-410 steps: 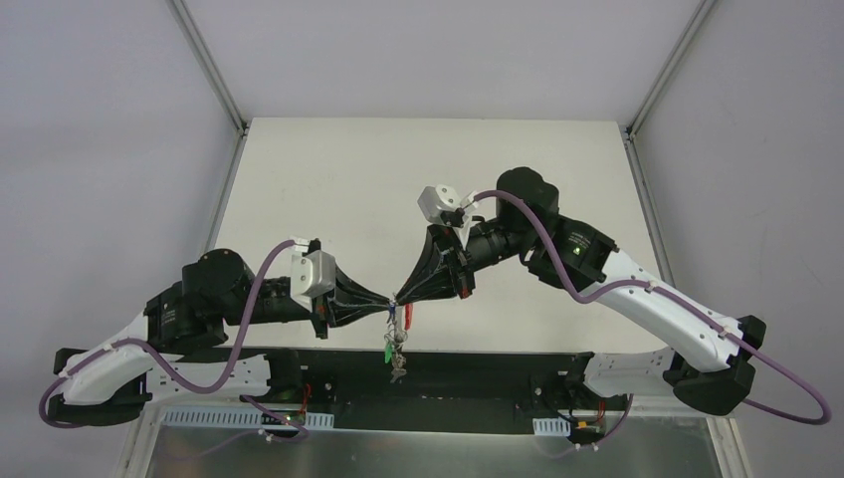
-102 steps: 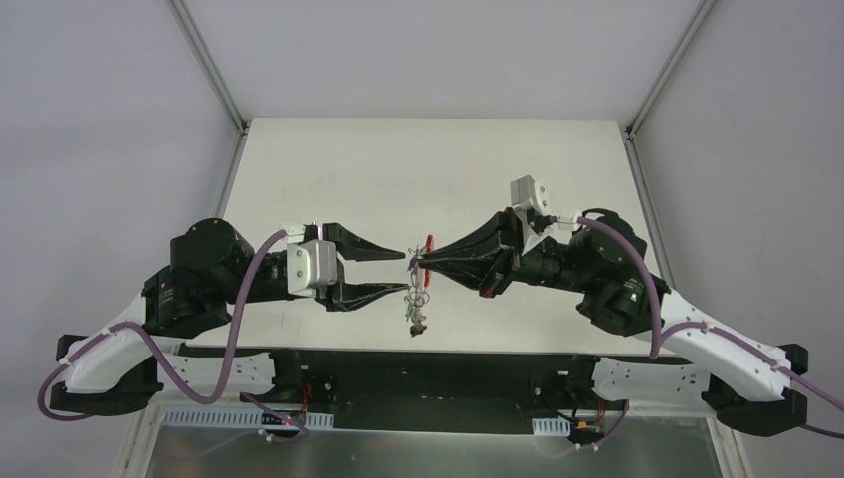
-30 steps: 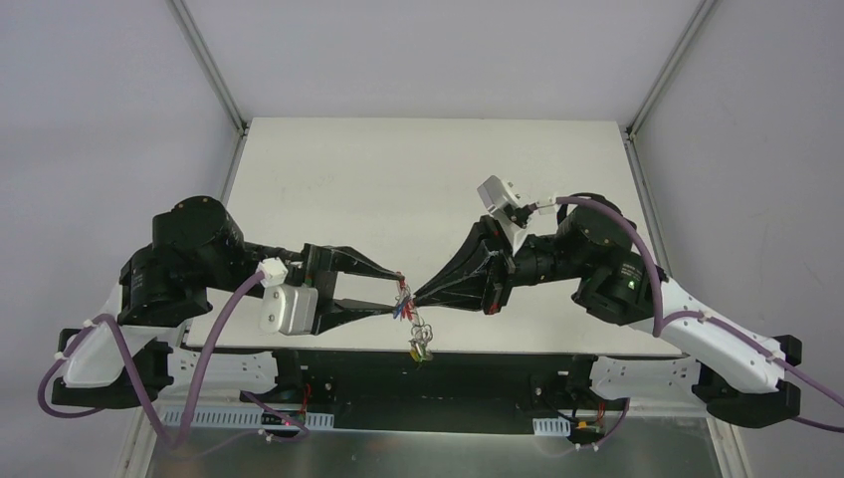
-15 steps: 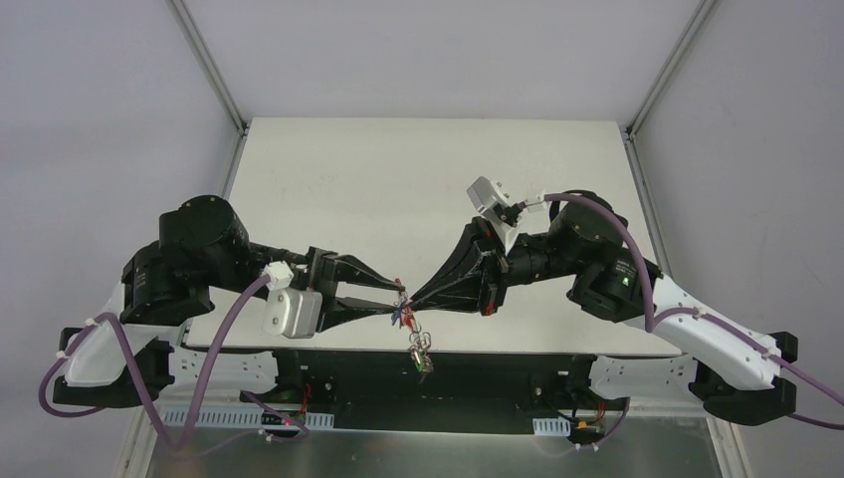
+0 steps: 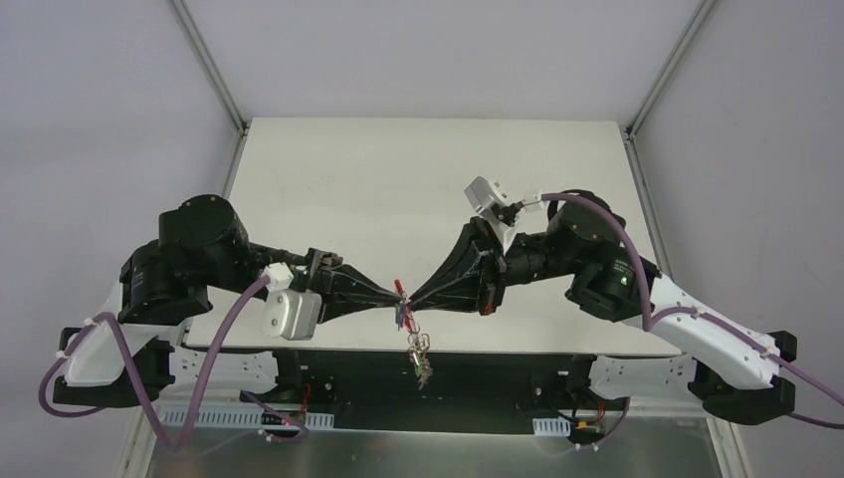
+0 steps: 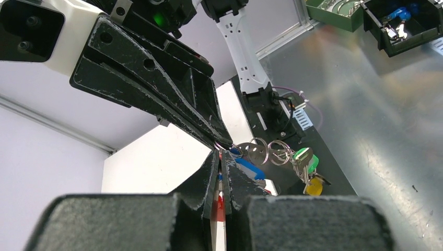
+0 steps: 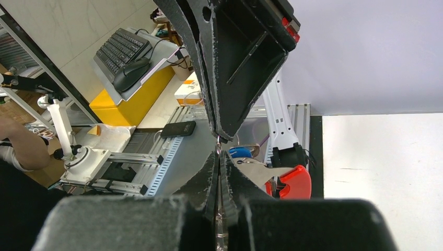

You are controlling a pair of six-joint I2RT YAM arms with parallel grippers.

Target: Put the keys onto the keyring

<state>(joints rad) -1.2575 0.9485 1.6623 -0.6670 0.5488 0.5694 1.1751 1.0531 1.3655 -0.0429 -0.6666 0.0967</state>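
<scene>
1. Half a second before, the fingers of the left tool [image 5: 396, 296] were parted around the bunch. A second before, they were parted wider. They are now brought together.
2. No change is seen in the right tool [image 5: 410, 300] over the same time. It is pressed together as before, and its tip is met head-on by the tip of the left tool.
3. The keyring [image 5: 402, 311] is pinched at the tip of the right tool, where a thin silver loop is caught between the fingers.
4. The left tool is closed on the same bunch just beside that point. In the left wrist view a sliver of red is seen between its fingers; exactly which part is gripped cannot be told.
5. The red clip [image 7: 292, 181] and the grey flat piece [image 7: 256, 172] are held close against one side of the right tool's fingers.
6. A chain of silver rings [image 6: 258, 150] trails away from the two tips. At its end the keys [image 6: 308, 162] are hung, one green-headed and one yellow-headed.
7. The bunch is kept in the air below the joined tips, off the surface [image 5: 398, 189], which lies beneath and beyond both tools.
</scene>
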